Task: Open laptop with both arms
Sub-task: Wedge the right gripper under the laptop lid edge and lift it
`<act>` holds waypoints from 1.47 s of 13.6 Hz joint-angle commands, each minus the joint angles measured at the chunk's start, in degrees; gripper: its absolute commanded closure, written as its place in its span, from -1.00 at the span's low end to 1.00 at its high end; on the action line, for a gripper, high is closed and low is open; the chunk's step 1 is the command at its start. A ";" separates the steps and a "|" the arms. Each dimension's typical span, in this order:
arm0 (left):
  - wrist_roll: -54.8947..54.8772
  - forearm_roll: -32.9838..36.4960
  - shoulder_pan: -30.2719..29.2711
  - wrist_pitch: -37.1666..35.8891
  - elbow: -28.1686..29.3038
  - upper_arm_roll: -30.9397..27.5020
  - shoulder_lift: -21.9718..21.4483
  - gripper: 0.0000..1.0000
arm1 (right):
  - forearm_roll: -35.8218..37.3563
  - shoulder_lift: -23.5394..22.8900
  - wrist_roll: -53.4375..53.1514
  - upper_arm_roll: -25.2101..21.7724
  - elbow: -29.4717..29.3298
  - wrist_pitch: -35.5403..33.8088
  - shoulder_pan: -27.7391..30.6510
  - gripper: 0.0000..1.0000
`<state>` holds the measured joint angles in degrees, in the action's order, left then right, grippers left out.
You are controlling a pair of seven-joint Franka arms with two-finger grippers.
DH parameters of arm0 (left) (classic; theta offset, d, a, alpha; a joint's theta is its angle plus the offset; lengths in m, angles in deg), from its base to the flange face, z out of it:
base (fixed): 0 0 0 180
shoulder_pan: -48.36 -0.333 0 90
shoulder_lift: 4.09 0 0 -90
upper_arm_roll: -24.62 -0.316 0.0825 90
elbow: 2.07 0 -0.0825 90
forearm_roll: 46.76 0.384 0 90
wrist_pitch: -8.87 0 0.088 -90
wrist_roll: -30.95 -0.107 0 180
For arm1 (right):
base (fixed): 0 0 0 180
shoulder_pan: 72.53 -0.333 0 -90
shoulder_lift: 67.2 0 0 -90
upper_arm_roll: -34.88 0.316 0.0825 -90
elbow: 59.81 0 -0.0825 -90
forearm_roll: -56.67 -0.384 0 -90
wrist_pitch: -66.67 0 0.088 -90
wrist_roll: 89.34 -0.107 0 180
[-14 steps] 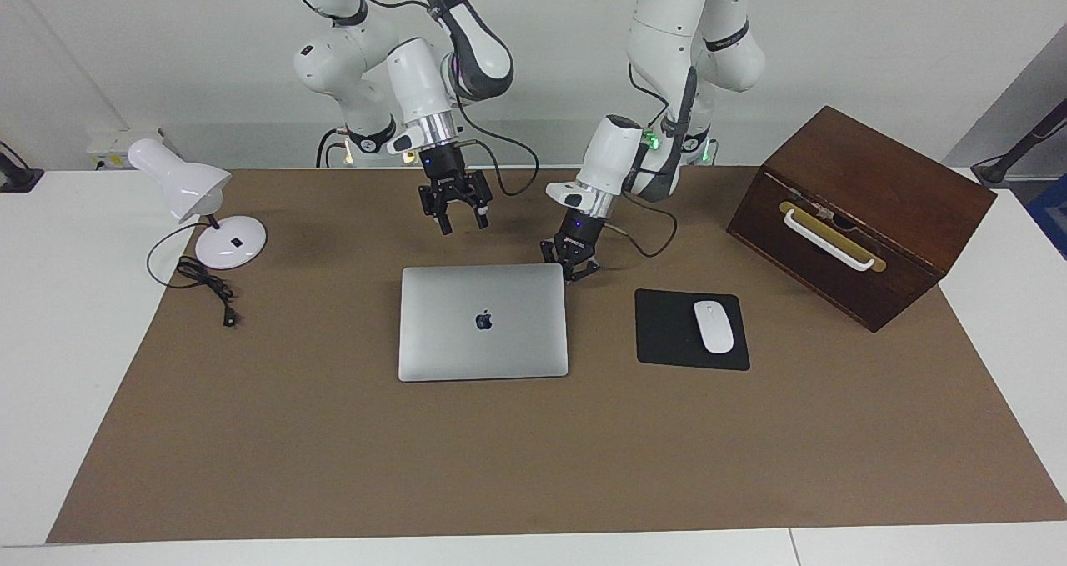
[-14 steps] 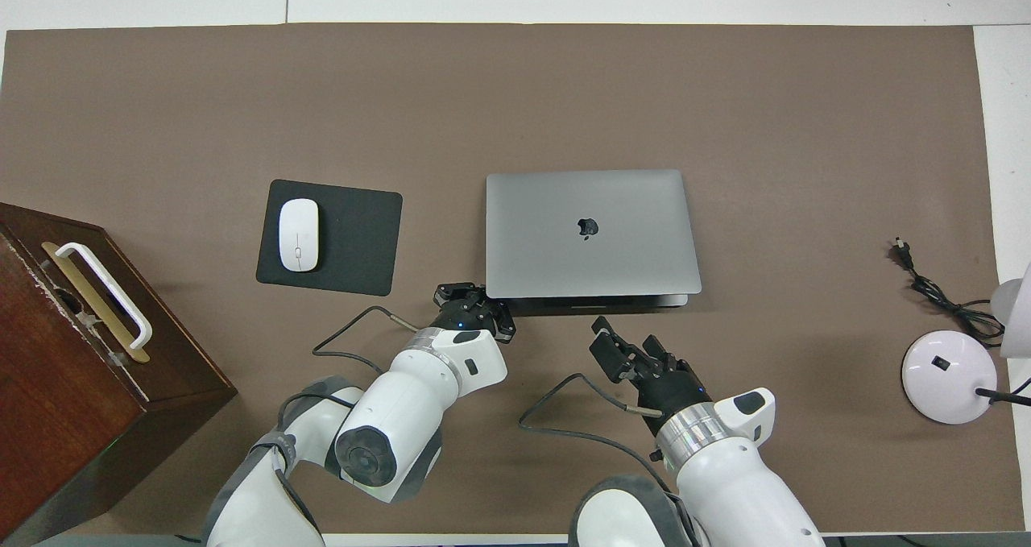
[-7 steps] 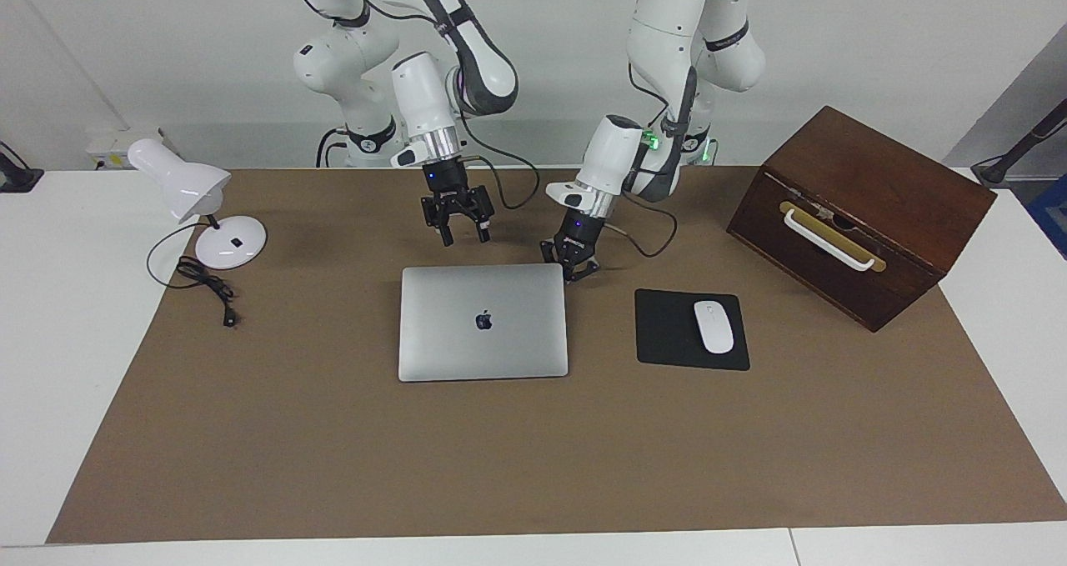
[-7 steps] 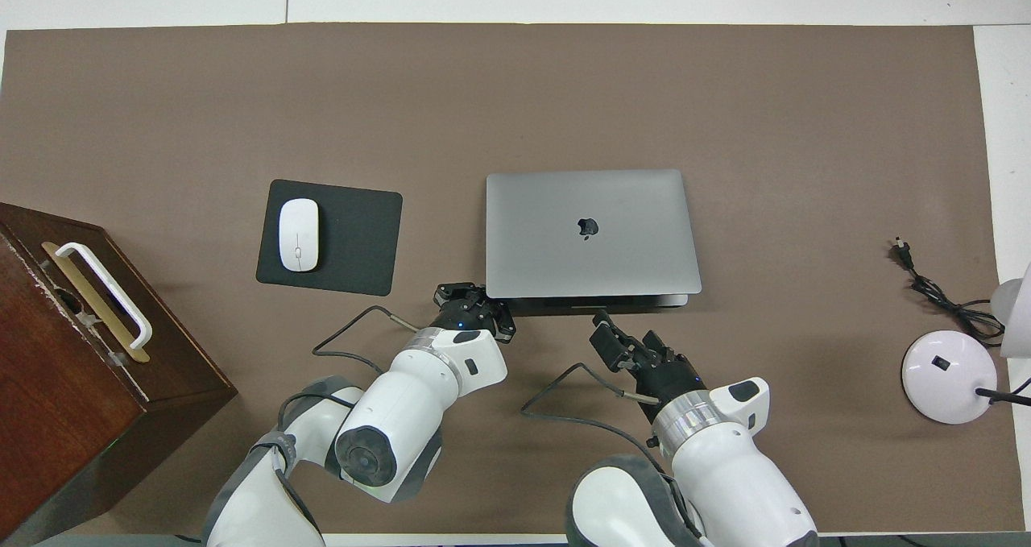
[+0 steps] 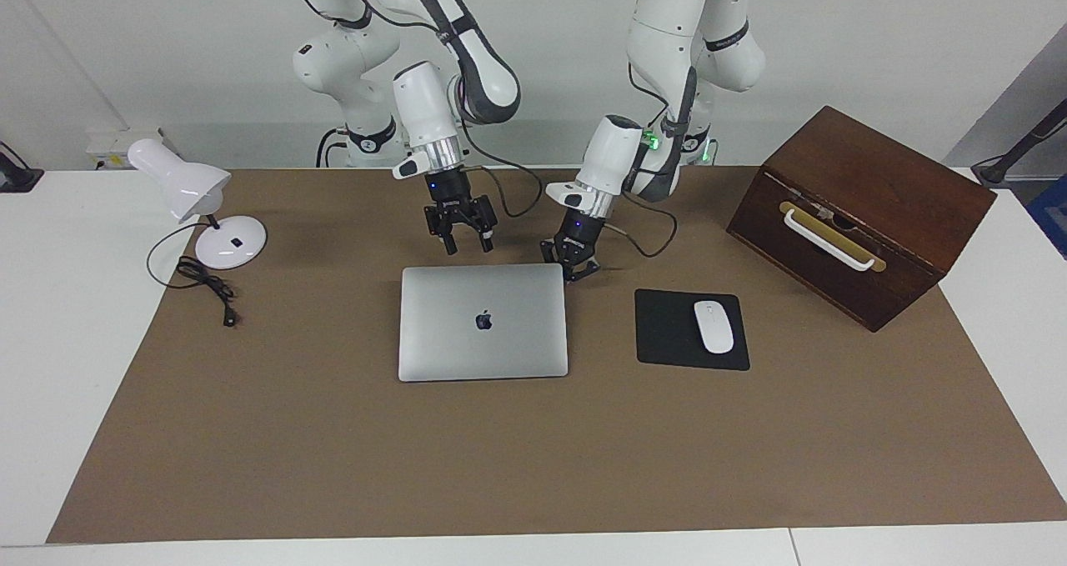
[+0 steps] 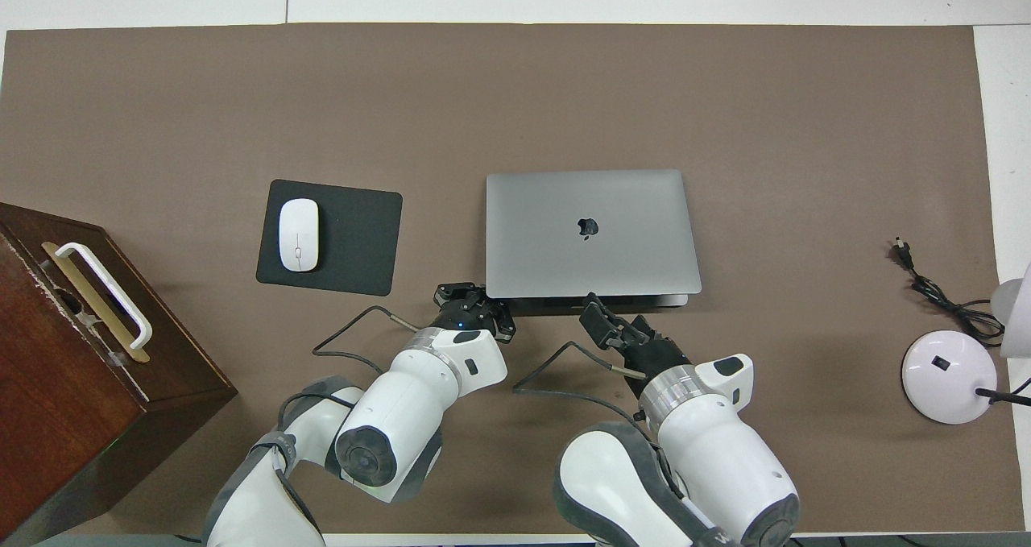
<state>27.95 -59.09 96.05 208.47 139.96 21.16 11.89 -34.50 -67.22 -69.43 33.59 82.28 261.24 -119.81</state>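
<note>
The silver-grey laptop lies on the brown mat with its lid partly raised and the apple logo up. My left gripper is shut and low at the laptop's corner nearest the robots, toward the left arm's end of the table. I cannot tell whether it touches the corner. My right gripper is open, pointing down just over the middle of the laptop's edge nearest the robots, with nothing between its fingers.
A black mouse pad with a white mouse lies beside the laptop toward the left arm's end. A dark wooden box stands past it. A white desk lamp and its cable are at the right arm's end.
The right gripper has come down and moved toward the laptop's edge nearest the robots. The left gripper and the laptop have not moved.
</note>
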 commanded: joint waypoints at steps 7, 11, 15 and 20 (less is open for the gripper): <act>0.19 -0.06 1.09 1.14 -1.67 -0.49 3.17 1.00 | -1.03 -3.59 2.67 0.15 -5.58 -2.88 3.86 -1.00; 0.28 -0.06 1.09 1.05 -1.67 -0.49 3.26 1.00 | -1.03 -4.82 3.55 0.15 -7.35 -3.24 4.57 -1.00; 0.19 -0.06 1.09 1.14 -1.67 -0.49 3.35 1.00 | -1.03 -6.31 3.99 0.15 -10.68 -4.47 5.97 -1.00; 0.19 0.03 1.00 1.14 -1.67 -0.49 3.35 1.00 | -1.03 -8.77 4.78 0.15 -14.55 -5.61 7.20 -1.00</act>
<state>27.94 -59.09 96.05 208.61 139.95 21.16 11.97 -34.50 -74.03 -67.41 33.60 70.82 256.66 -113.92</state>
